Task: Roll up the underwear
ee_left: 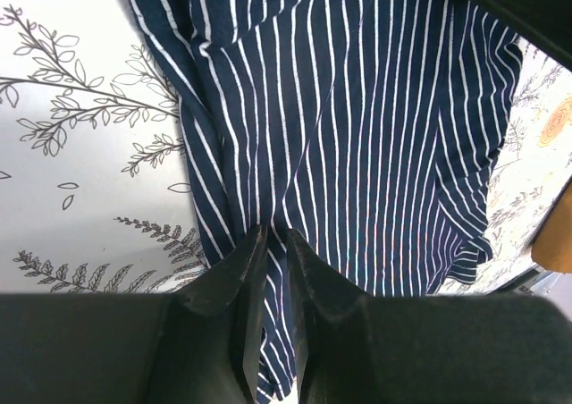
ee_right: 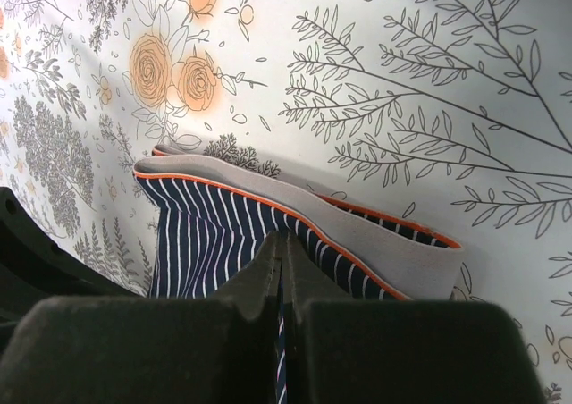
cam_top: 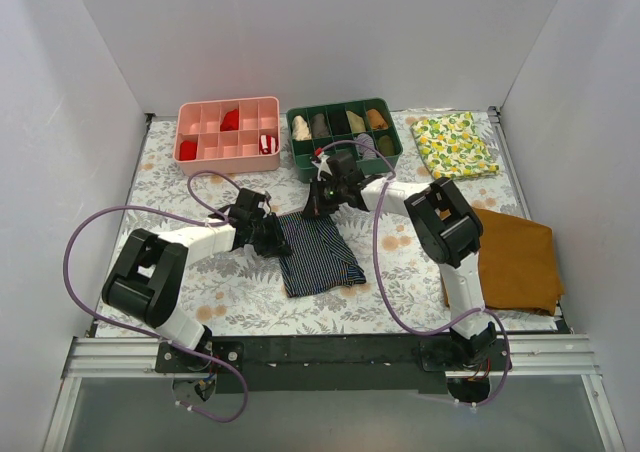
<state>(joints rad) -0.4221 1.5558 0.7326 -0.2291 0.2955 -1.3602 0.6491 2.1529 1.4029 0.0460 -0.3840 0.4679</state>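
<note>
Visibly, green tray (cam_top: pixel 392 159) behind underwear (cam_top: pixel 318 255) holds rolled cloths (cam_top: pixel 356 122)

On our right gripper (ee_right: pixel 281 245) the jaws are pressed together on a fold of the underwear (ee_right: pixel 210 234), navy with thin pale stripes, just below its grey, orange-edged waistband (ee_right: pixel 357 230). Beyond the waistband we see the counter (ee_right: pixel 429 91), printed with flowers and branches.
</note>
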